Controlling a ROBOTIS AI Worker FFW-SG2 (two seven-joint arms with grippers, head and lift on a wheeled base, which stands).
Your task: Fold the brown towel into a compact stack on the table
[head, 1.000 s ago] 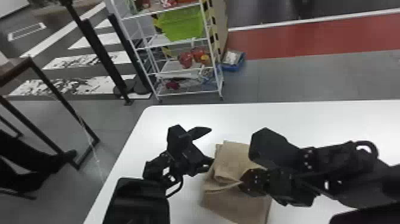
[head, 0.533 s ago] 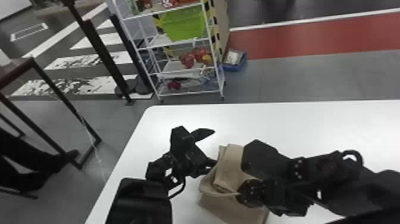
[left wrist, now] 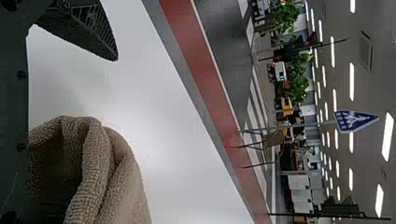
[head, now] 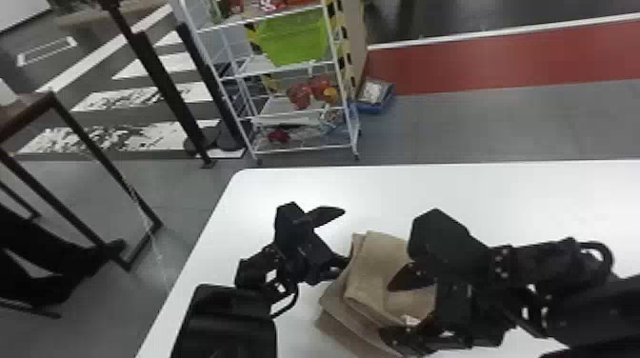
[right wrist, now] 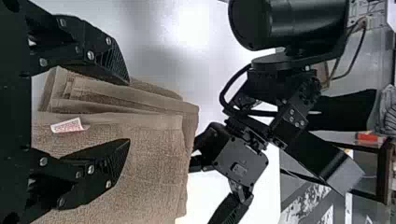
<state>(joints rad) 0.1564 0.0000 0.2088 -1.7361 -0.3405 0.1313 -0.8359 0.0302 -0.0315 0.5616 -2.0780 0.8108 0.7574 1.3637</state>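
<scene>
Brown towel lies layered between two spread grippers

With the far side of the head view as twelve o'clock, the brown towel (head: 374,271) lies on the white table (head: 547,195), folded over itself in several layers. A raised, rounded fold runs along its nine-to-eleven o'clock side, and in the left wrist view a dark hollow shows inside that fold. The stack is uneven: in the right wrist view the layer edges sit fanned and slightly offset.

The left gripper (head: 346,236) is at the towel's ten o'clock, its fingers spread wide. One finger points toward two o'clock above the table, apart from the cloth; the other reaches the towel's edge, its tip hidden there. Nothing is clamped between the two.

The right gripper (head: 385,309) comes in from the towel's three o'clock, its fingers well parted over the cloth and pinching none of it. A small white label (right wrist: 67,125) with red marks lies on the towel, in the gap between those fingers.

Beyond the table, toward eleven o'clock, stands a white wire rack (head: 305,149) carrying a green bin (head: 295,40). A blue tray (head: 374,109) is on the floor at twelve, and a red floor strip (head: 500,59) runs past at one.
</scene>
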